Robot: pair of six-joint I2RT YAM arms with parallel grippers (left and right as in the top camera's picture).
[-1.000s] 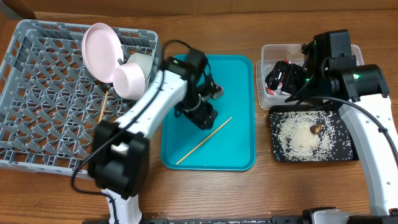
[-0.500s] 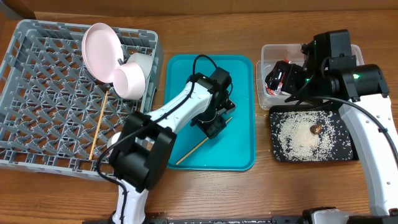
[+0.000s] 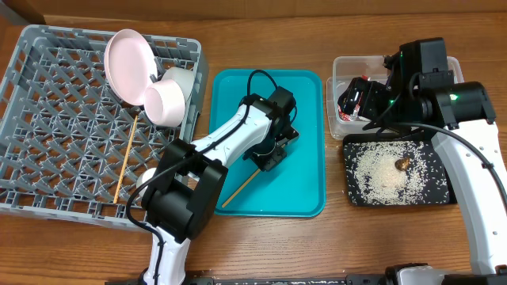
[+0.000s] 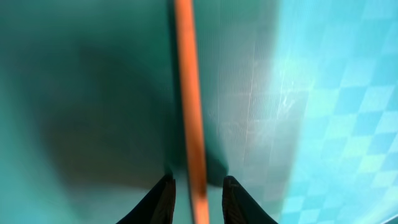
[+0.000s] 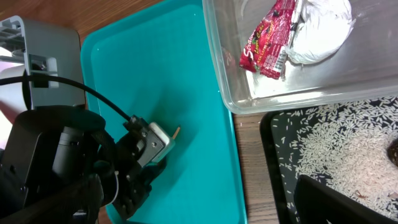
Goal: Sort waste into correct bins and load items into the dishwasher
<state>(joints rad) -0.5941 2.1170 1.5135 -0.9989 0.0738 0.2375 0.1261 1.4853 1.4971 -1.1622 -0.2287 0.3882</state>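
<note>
1. Left gripper (image 4: 198,202): fingers drawn close, one on either side of a wooden chopstick (image 4: 189,93). The left wrist view shows a thin sliver of teal between each fingertip and the stick, so no firm clamp is seen.
2. That chopstick lies flat on the teal tray (image 3: 305,190), running diagonally toward the tray's near corner on the rack side. The gripper sits over its far end.
3. Second chopstick (image 3: 125,162) lies among the pegs of the grey dish rack (image 3: 47,158).
4. Round plate (image 3: 127,54) stands tilted at the rack's far edge. Front bowl (image 3: 165,103) and rear bowl (image 3: 181,79) lean just beside it, touching each other.
5. Right gripper (image 3: 366,103): jaws spread wide, nothing between them. It hovers where the clear tub (image 5: 261,102) meets the black tray (image 3: 440,194).
6. Tub contents: red wrapper (image 5: 267,40) and white tissue (image 5: 320,28), touching.
7. Black tray contents: scattered rice (image 3: 376,170), with a brown bit (image 3: 402,164) among the grains.
</note>
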